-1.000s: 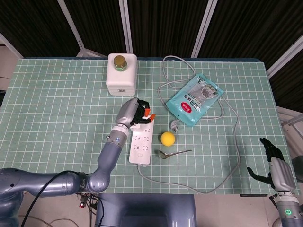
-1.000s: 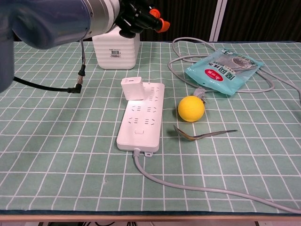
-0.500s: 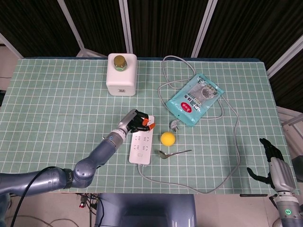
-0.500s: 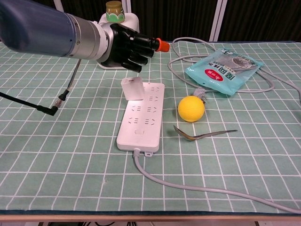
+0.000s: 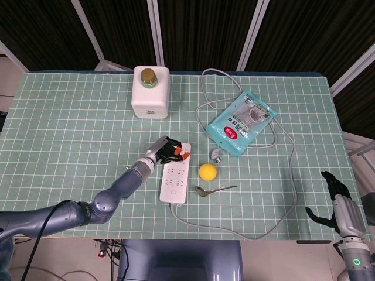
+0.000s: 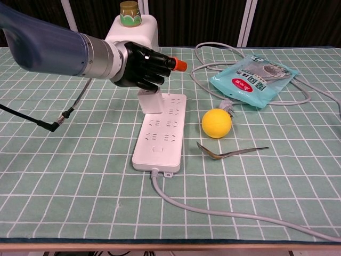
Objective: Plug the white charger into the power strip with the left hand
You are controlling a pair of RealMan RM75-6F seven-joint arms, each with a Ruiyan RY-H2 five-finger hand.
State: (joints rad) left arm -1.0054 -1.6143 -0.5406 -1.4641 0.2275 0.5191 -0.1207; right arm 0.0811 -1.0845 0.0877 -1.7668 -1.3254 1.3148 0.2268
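While seated in the power strip [image 6: 160, 130], white charger [image 6: 151, 101] beneath left robot hand [image 6: 139, 66].

A green cloth [image 6: 64, 176] with a white grid is spread out. White charger [image 6: 151, 101], white power strip [image 6: 160, 140], yellow ball [image 6: 216, 123], teal pouch [image 6: 252, 80], black left hand [image 6: 139, 65] tipped orange.

Head view high, looking steeply down on whole table [image 5: 70, 123]; chest view low, near front edge, facing across; both share power strip [image 6: 160, 130].
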